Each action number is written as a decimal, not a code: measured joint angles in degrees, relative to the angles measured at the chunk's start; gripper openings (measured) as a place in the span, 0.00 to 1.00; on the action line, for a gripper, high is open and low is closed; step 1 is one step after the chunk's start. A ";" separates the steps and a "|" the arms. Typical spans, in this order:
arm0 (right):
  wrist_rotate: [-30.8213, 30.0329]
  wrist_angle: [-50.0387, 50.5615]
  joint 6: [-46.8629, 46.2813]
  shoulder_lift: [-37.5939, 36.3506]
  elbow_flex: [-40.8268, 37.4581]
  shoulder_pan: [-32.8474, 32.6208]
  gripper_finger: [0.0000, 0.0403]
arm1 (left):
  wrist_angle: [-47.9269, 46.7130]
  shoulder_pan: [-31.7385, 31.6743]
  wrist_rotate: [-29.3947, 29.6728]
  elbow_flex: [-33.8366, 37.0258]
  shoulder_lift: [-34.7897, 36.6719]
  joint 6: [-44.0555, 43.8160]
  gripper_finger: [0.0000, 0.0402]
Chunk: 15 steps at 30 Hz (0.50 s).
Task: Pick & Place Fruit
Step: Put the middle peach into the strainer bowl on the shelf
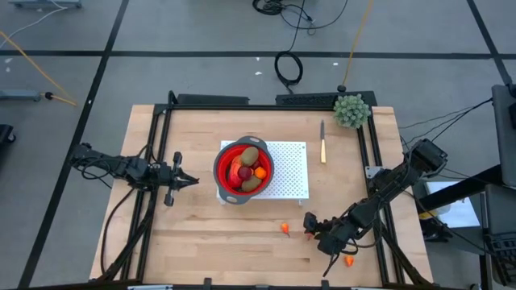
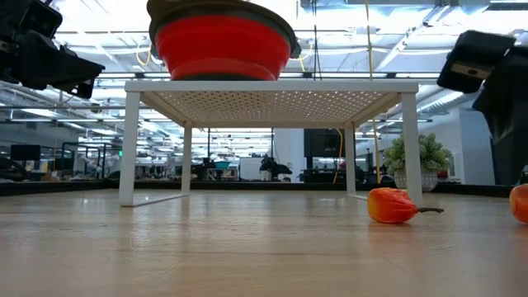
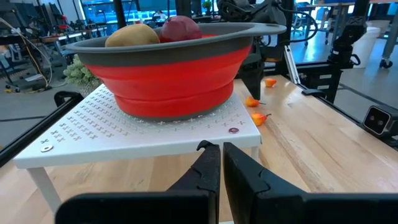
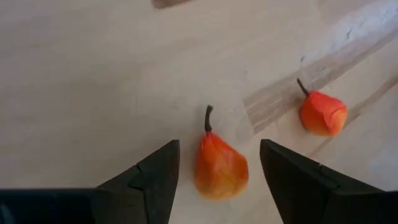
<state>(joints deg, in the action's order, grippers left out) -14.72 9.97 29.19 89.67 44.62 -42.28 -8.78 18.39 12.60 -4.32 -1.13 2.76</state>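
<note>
The right pincer point(image 1: 310, 226) is low over the front of the desk point(image 1: 201, 242), its 2 fingers point(image 4: 146, 177) spread apart with a small orange fruit point(image 4: 219, 165) lying on the wood between them, touched by neither. That fruit has a thin dark stem pointing away from the pincer. A 2nd orange fruit point(image 4: 322, 112) lies near it on the desk, just beside a paler strip in the wood. From above, one more tiny orange piece point(image 1: 348, 260) shows by the right arm, close to the desk's front edge.

The rest of the fruit sits in a red bowl point(image 1: 222, 173) with a grey rim: 2 brown ovals point(image 1: 251, 155), a dark red ball point(image 1: 244, 171) and a little orange bit point(image 1: 260, 171). The bowl stands on a white perforated rack point(image 1: 290, 169) in the middle of the desk.

The left pincer point(image 1: 192, 180) waits beside the bowl, fingers pressed together and holding nothing.

A knife point(image 1: 322, 147) lies to the right of the rack, and a green bushy ball point(image 1: 351, 111) sits at the back right corner.
</note>
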 joint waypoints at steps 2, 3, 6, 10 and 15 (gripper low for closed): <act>0.03 0.40 0.00 0.00 0.00 0.71 0.53 | 0.00 0.02 0.00 0.00 0.00 0.02 0.05; 0.04 0.51 0.00 0.00 0.00 1.12 0.53 | 0.00 0.02 0.00 0.00 0.00 0.02 0.05; 2.66 1.17 -0.06 0.00 0.00 2.67 0.53 | 0.00 0.02 0.00 0.00 0.00 0.02 0.05; 5.83 1.42 -1.61 0.00 0.00 4.61 0.53 | 0.00 0.01 0.00 0.00 0.00 0.02 0.05; 7.40 1.82 -1.74 0.00 0.00 5.20 0.49 | 0.00 0.02 -0.02 0.00 0.00 0.01 0.05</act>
<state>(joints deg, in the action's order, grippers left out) -7.32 11.78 27.46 89.67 44.62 -37.08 -8.78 18.41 12.58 -4.32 -1.13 2.78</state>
